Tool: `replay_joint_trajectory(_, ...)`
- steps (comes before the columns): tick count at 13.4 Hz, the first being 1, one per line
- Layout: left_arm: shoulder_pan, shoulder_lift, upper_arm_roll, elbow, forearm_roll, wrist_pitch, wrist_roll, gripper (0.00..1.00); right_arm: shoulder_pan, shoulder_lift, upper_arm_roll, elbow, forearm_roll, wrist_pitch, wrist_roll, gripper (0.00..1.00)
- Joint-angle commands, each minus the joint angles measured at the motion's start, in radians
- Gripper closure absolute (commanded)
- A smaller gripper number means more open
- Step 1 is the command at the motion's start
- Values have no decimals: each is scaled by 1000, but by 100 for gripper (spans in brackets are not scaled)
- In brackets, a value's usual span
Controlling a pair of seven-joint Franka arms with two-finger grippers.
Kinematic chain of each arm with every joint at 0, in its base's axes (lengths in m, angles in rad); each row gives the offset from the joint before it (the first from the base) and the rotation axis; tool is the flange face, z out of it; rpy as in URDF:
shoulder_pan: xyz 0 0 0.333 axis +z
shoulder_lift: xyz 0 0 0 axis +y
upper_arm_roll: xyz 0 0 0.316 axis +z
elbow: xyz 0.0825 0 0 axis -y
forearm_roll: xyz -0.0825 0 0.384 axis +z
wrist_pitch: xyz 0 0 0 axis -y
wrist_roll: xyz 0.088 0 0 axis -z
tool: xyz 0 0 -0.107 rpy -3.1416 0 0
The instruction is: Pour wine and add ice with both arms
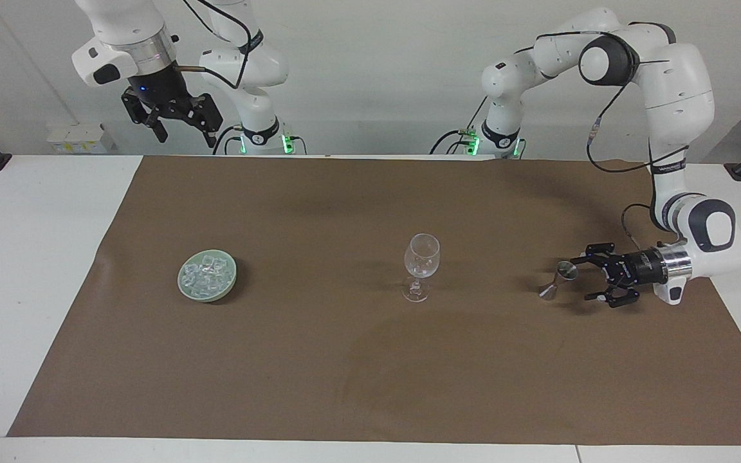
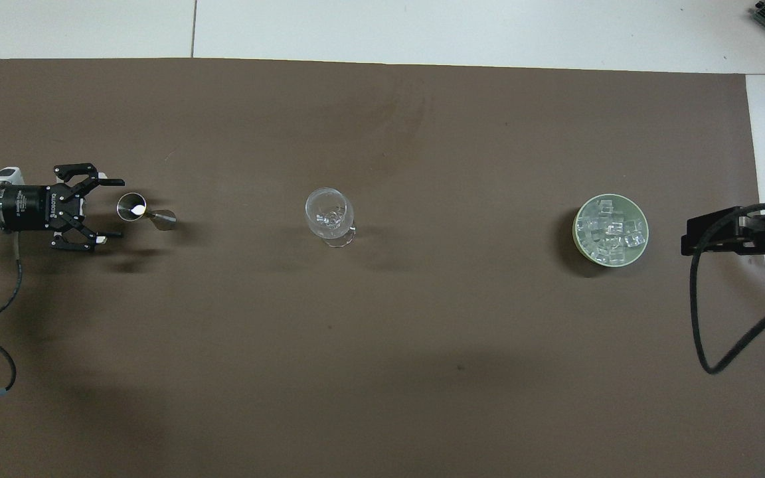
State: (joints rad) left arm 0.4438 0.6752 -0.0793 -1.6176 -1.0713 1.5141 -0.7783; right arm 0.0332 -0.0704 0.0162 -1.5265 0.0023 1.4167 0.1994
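Left gripper, jaws wide, I bring level with the jigger near the mat's end; right gripper waits, released; light, slippery, top-heavy, so grasp the waist.

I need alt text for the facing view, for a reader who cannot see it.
The left claw, open and held sideways low over the brown mat, is beside a small steel measuring cup. A clear empty wine glass stands mid-mat, and a green bowl holds clear ice cubes. The right claw waits high.
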Motion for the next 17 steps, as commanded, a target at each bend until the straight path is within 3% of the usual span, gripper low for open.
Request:
replay_joint_trajectory(1,-13,43,-2,22,-30,18,37,0,2,-20,-1,-24,-12,2,-20,0)
replay_joint_trajectory(4,-1,75,-26,30,-33,17,47,0,2,-20,-1,-24,-13,2,-20,0)
replay_joint_trajectory(17,-14,83,-31,18,-50,-5,100,0,2,-20,-1,-23,-12,1,-20,0)
